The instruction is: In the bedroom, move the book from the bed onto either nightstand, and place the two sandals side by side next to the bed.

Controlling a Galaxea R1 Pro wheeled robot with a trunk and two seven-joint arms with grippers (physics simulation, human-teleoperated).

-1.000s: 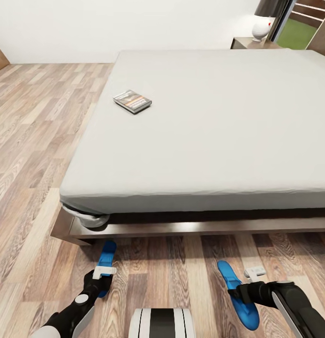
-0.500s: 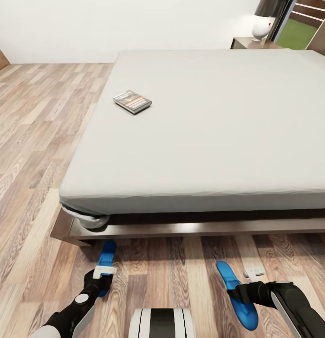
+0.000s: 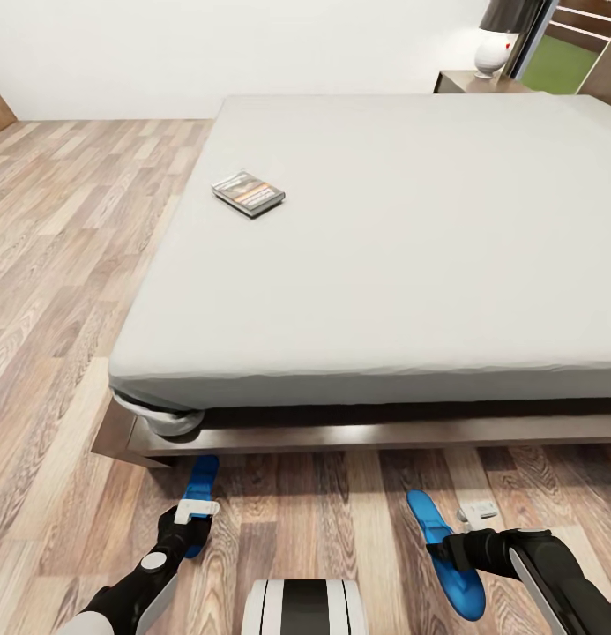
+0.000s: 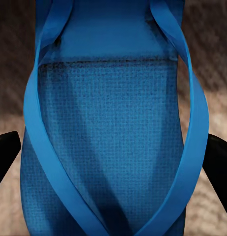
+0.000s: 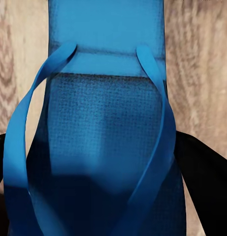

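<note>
The book (image 3: 249, 192) lies flat on the grey mattress of the bed (image 3: 384, 247), near its left side. Two blue sandals are held low over the wood floor in front of the bed's foot. My left gripper (image 3: 192, 529) is shut on the left sandal (image 3: 201, 481), whose heel points at the bed frame. The right sandal (image 3: 437, 538) sits in my shut right gripper (image 3: 448, 554). In the left wrist view the sandal (image 4: 111, 137) lies between the black fingers (image 4: 5, 150). The right wrist view has the other sandal (image 5: 106, 147) flanked by dark fingers (image 5: 202, 172).
A nightstand (image 3: 477, 82) with a white lamp (image 3: 490, 51) stands at the bed's far right corner, beside a window (image 3: 561, 57). The dark bed frame (image 3: 340, 432) juts out past the mattress. Wood floor (image 3: 67, 229) stretches along the bed's left side.
The whole view has shifted slightly, so the bed's foot sits a little lower and nearer. Both sandals keep their place in the grippers. The book has not moved.
</note>
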